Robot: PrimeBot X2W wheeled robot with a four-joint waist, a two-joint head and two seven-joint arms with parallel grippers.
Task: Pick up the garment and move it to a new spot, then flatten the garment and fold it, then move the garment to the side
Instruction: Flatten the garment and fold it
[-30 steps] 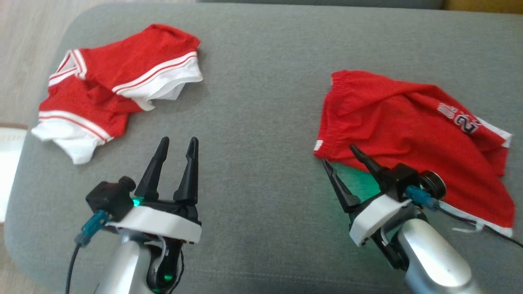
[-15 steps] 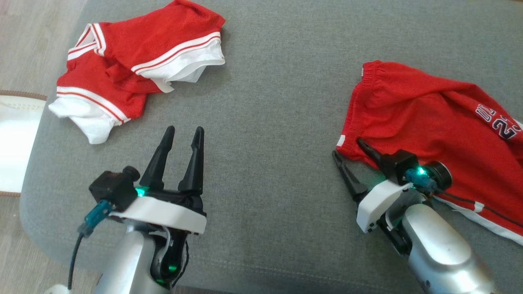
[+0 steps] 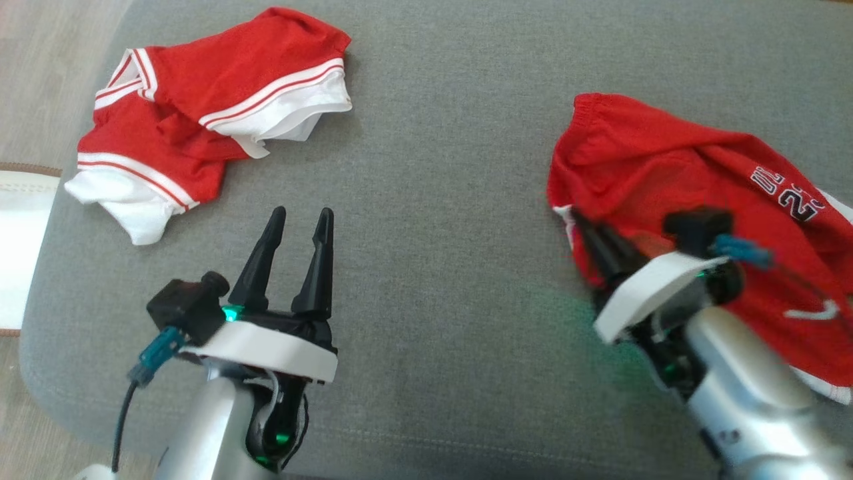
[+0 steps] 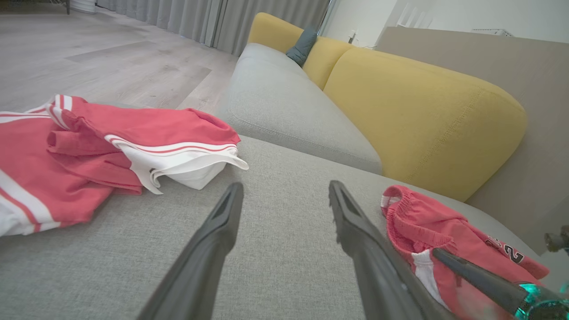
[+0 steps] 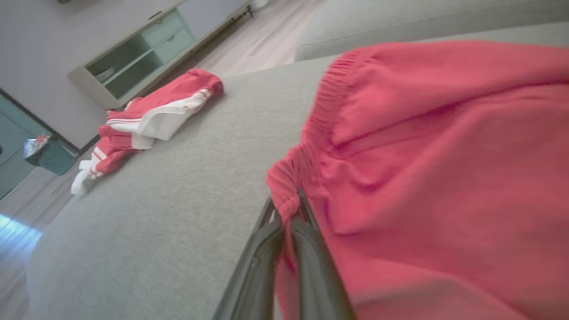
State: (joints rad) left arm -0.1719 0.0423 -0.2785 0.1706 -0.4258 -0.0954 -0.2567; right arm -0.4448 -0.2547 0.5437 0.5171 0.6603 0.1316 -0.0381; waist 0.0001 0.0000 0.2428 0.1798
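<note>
The garment [image 3: 666,173], red shorts with a dark printed number and an elastic waistband, lies crumpled on the right of the grey cushion [image 3: 440,200]. My right gripper [image 3: 585,225] is shut on the near corner of its waistband. In the right wrist view the right gripper [image 5: 289,209] pinches a bunched red fold of the garment [image 5: 444,133] between its fingers. My left gripper [image 3: 300,217] hovers open over bare cushion at the lower left, holding nothing. From the left wrist the left gripper [image 4: 284,189] points across the cushion, with the garment [image 4: 426,222] to its right.
A second red garment with white trim [image 3: 200,113] lies crumpled at the cushion's far left corner, near the edge and wooden floor [image 3: 40,60]. A yellow sofa backrest [image 4: 422,115] rises behind the cushion. A white object [image 3: 20,247] sits on the floor left.
My right gripper went from open beside the waistband corner to shut on it, and the red cloth bunched up there. The camera shifted slightly. The left arm stayed put.
</note>
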